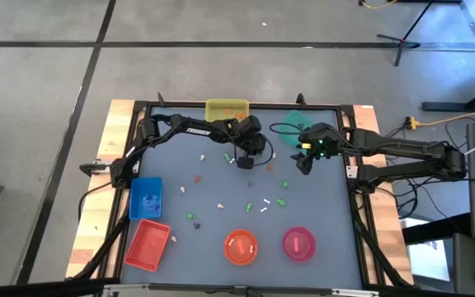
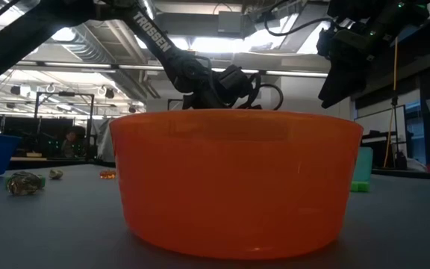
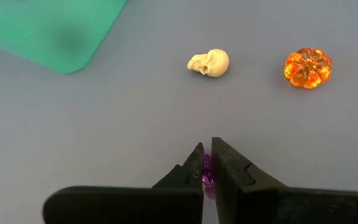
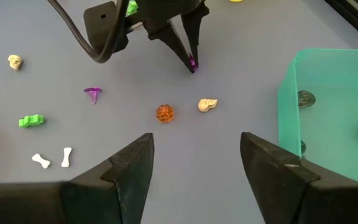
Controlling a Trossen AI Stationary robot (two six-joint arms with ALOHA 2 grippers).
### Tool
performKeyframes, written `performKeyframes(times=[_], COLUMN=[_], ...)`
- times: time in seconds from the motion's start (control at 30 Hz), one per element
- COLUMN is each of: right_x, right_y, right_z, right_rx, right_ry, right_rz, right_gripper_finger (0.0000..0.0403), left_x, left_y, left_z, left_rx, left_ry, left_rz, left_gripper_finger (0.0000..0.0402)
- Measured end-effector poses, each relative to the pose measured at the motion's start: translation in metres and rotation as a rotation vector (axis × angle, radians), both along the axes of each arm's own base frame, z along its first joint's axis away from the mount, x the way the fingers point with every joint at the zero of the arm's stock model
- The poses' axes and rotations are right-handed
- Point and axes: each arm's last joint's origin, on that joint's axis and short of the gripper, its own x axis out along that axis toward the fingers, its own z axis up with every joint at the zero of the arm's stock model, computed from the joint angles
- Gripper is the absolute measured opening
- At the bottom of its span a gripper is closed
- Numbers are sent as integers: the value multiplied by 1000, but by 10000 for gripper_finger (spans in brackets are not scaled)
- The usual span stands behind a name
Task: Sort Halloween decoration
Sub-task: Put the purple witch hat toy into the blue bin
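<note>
On the left of the desk (image 1: 213, 177), a blue tray (image 1: 145, 199) and a red tray (image 1: 148, 244) are seen, with small trinkets scattered between them and the middle. The left end effector (image 3: 207, 163) is pressed shut on a tiny purple trinket (image 3: 207, 172), right at the desk surface. The piece is judged to be very light, hard and smooth plastic, so it may slip or spring out; it is best held across its middle, at the fingertips. Close by, a beige skull (image 3: 209, 63) and a glossy, ribbed orange pumpkin (image 3: 307, 67) lie apart. Farther right, the right end effector (image 4: 194, 163) hangs partly open and empty above the desk, near the green tray (image 4: 334, 112), where dark grey pieces are already collected.
</note>
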Motion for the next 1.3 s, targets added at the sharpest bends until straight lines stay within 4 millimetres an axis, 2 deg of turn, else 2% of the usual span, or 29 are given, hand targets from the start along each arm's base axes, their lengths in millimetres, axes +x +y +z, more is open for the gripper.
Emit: performKeyframes(times=[0.23, 0.5, 0.77, 0.9, 1.07, 1.3], right_x=[0, 0, 0, -1, -2, -2], right_y=[0, 0, 0, 0, 0, 1], right_z=[0, 0, 0, 0, -1, -2], right_rx=[0, 0, 1, 2, 5, 8], right_ry=[0, 0, 4, 8, 19, 30], right_rz=[0, 0, 1, 1, 1, 1], right_gripper_finger=[239, 239, 239, 239, 239, 239], left_x=[0, -2, -15, -31, -54, -82], left_y=[0, -1, -10, -28, -61, -116], left_z=[3, 23, 63, 95, 130, 163], left_rx=[-35, -47, -169, -224, -289, -360], left_ry=[-9, -43, -40, 13, 102, 222], left_rz=[41, 88, 143, 159, 172, 181], left_gripper_finger=[0, 0, 0, 0, 0, 0])
